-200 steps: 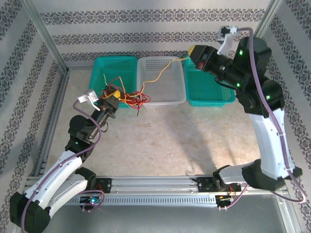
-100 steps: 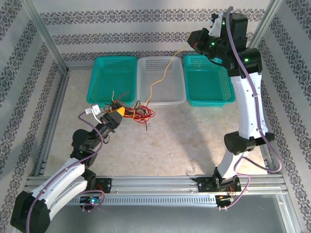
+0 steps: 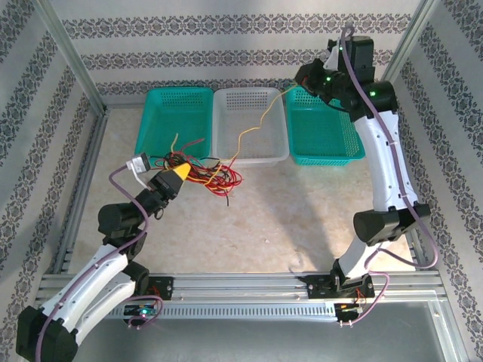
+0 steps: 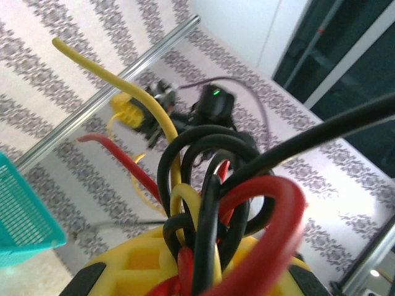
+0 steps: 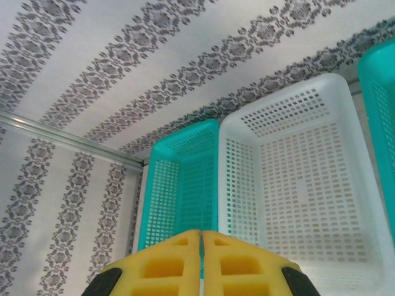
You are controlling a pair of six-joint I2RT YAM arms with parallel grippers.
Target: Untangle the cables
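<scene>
The untangling is being judged as barely begun. Most of the cables, red, black and yellow, are being kept in one knotted bunch high above the desk, in front of the left teal basket and the white basket. In the left wrist view the cables are being seen looped through one another, black around red and yellow, so the knot is being taken as intact. One yellow cable is being drawn out of the bunch. It is being stretched in a wavy line up over the white basket toward the right arm, but its lower end is being lost in the tangle. No strand is therefore being counted as freed, and nearly all the separating is being left to do.

The left fingers are being closed on the near side of the bunch, with loops being squeezed between them. The right fingers are being held high near the back wall. In the right wrist view the right fingers are being pressed together, with only a hairline seam between them. The yellow cable is being led up to them, so it is being judged as pinched there, though the pinch itself cannot be made out.
</scene>
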